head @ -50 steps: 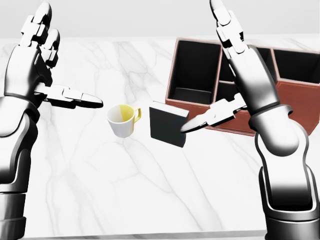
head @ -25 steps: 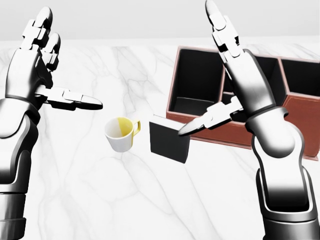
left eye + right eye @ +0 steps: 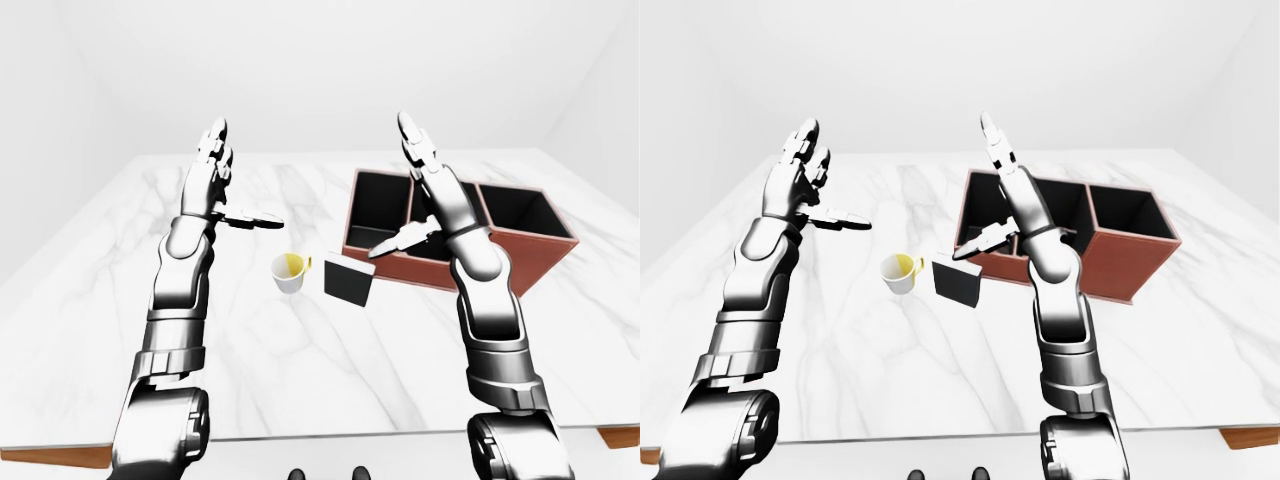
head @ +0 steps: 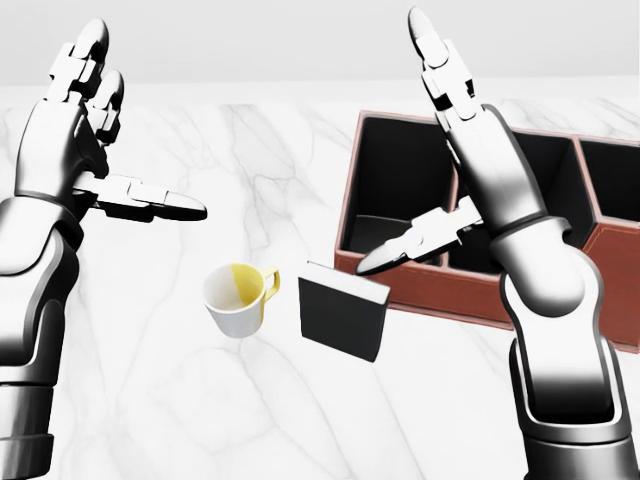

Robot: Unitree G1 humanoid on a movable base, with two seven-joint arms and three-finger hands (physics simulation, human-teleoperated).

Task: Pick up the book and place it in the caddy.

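The book (image 4: 342, 310) is a dark block standing upright on the white marble table (image 4: 150, 400), just outside the near left corner of the caddy. The caddy (image 4: 440, 295) is a red-brown box with three dark, open compartments side by side. My right hand (image 4: 445, 170) hovers open above the book and the caddy's left compartment, its fingers pointing up and its thumb (image 4: 395, 252) stretched over the book's top edge without touching it. My left hand (image 4: 120, 140) is raised open at the left of the head view, holding nothing.
A white mug (image 4: 235, 298) with a yellow inside stands just left of the book. The table's near edge (image 3: 330, 438) shows at the bottom of the left-eye view. Plain white walls lie beyond the table.
The camera has moved: book, mug and caddy slide down the head view and look slightly larger. Both hands keep the same open pose.
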